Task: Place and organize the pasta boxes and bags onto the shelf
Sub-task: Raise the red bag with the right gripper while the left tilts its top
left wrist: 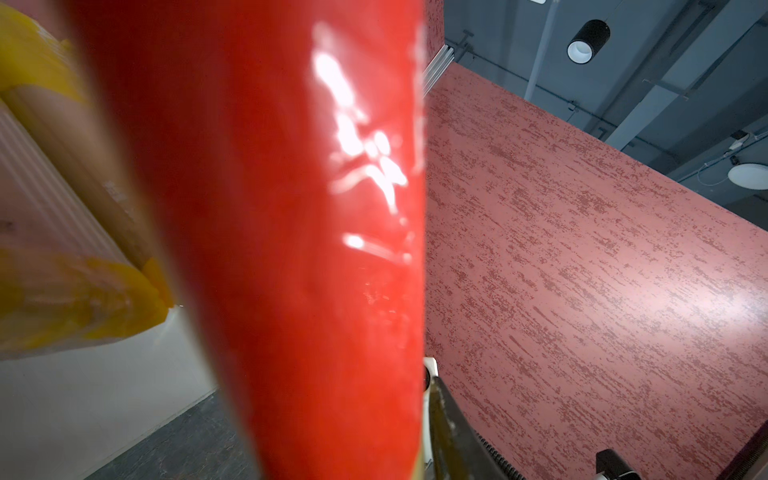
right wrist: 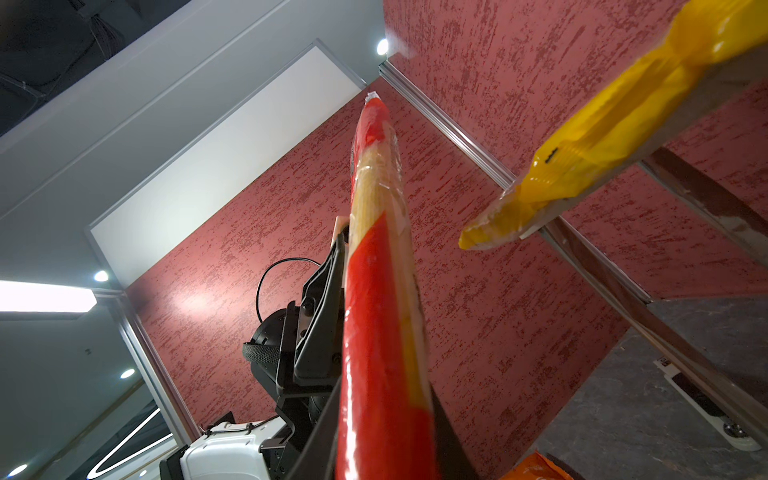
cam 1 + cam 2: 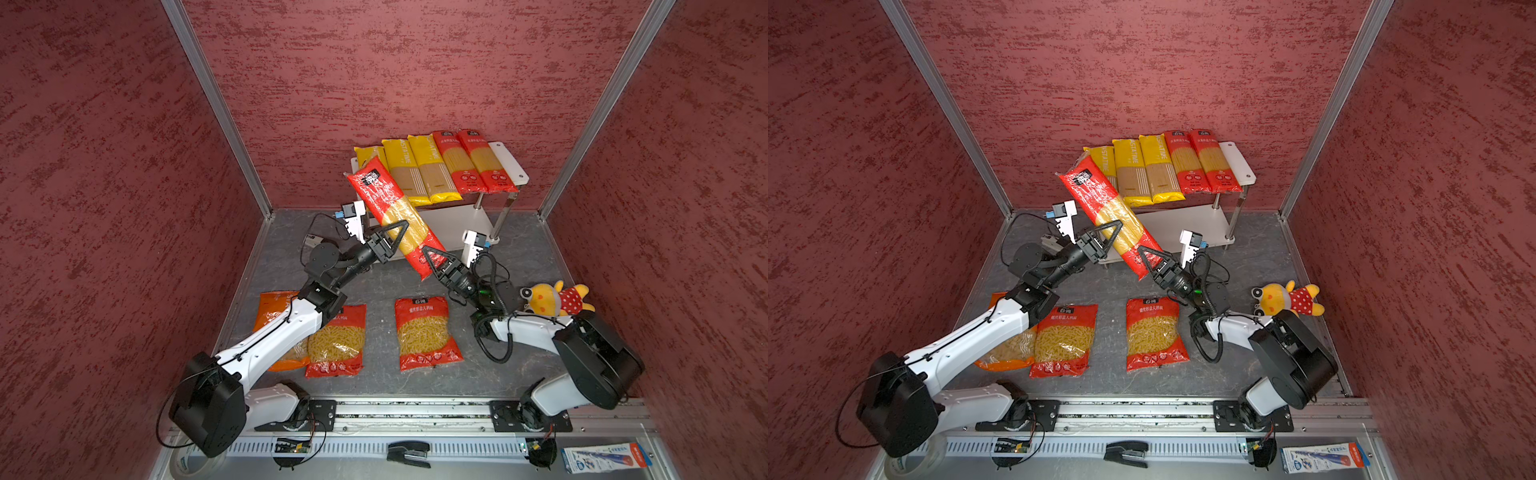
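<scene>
Both top views: right gripper [image 3: 429, 253] pinches the lower end of the red spaghetti pack [image 3: 386, 208], left gripper [image 3: 400, 229] straddles its middle — grip unclear — so level it before reaching the shelf [image 3: 513, 166].

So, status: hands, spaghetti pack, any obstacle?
Right hand clamps lower end of red spaghetti pack. Left hand at its middle, grip unclear. Pack tilted in air, yellow packs on shelf behind.

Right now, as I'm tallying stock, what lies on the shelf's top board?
Three yellow spaghetti packs and two red packs, side by side. The raised red pack hides part of the leftmost yellow pack.
</scene>
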`<action>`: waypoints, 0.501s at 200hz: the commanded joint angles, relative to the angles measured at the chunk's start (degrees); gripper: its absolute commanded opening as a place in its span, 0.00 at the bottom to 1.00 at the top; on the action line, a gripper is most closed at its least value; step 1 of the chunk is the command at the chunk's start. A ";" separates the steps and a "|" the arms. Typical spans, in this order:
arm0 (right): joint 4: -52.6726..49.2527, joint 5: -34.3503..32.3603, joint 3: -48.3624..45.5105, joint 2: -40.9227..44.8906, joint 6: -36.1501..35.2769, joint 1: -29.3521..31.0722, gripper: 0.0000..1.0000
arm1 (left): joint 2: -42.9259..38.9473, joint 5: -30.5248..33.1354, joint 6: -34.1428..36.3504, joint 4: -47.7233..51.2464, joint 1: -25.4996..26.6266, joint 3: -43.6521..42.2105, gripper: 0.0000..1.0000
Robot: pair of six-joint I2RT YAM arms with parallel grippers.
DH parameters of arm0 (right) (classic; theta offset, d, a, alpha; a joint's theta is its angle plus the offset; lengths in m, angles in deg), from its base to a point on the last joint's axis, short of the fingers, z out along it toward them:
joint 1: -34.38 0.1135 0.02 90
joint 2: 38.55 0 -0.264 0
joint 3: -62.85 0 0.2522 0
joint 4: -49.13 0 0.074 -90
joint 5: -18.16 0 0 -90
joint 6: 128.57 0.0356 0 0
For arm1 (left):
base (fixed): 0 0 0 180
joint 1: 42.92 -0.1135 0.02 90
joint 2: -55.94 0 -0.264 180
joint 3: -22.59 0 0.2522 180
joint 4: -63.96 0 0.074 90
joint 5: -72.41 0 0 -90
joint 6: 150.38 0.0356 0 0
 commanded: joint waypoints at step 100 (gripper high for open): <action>-4.18 -2.80 10.48 6.93 -1.70 -3.93 0.00 | -4.23 1.11 0.93 -4.52 -1.62 -0.26 0.66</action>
